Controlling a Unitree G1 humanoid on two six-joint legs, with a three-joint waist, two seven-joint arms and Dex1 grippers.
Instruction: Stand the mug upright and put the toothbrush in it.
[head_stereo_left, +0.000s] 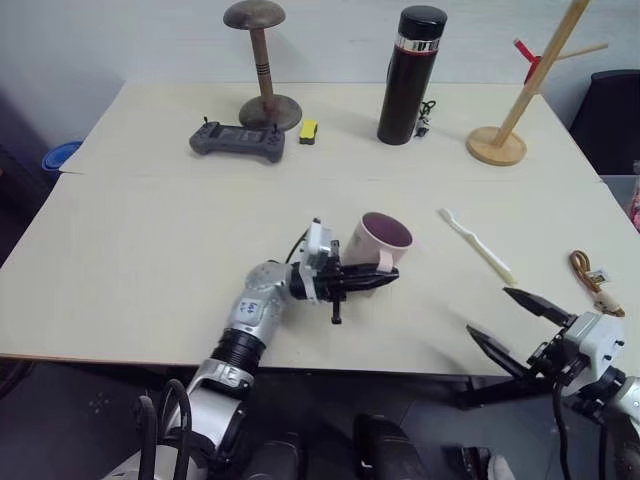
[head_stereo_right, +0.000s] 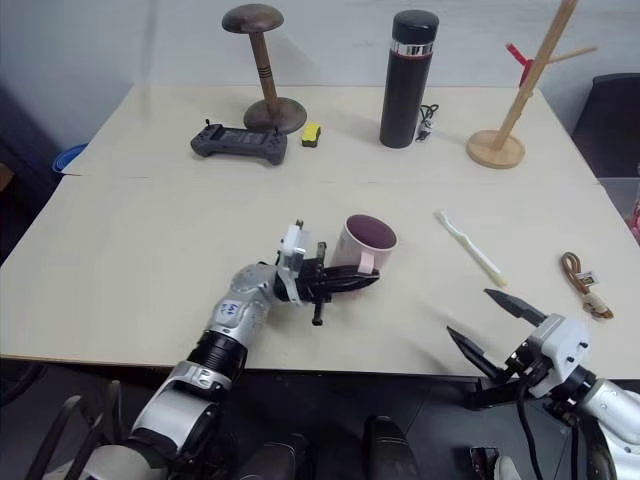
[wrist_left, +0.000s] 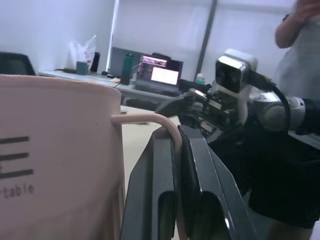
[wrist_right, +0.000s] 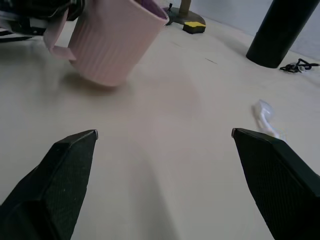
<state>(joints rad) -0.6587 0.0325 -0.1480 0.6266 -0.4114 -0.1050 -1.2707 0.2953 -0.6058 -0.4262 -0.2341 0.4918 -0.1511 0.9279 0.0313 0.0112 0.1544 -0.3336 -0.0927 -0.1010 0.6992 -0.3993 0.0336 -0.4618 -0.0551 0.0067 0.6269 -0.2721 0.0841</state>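
A: Left claw (head_stereo_left: 385, 281) pinched shut on mug (head_stereo_left: 380, 244) handle; mug tilted, nearly upright, mouth up.

B: Step?

A: Righting the mug. Likely next: set it flat, let go.

B: Toothbrush (head_stereo_left: 478, 246)?

A: On table (head_stereo_left: 150, 250), beyond right claw (head_stereo_left: 505, 318), whose jaws gape empty. That claw must fetch it.

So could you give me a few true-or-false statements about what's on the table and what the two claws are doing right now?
1. The left gripper is shut on the mug handle. True.
2. The toothbrush is already in the mug. False: it lies on the table, to the mug's right.
3. The right gripper is open and holds nothing. True.
4. The black flask lies on its side. False: it stands upright at the back.
5. The mug's opening faces upward. True.
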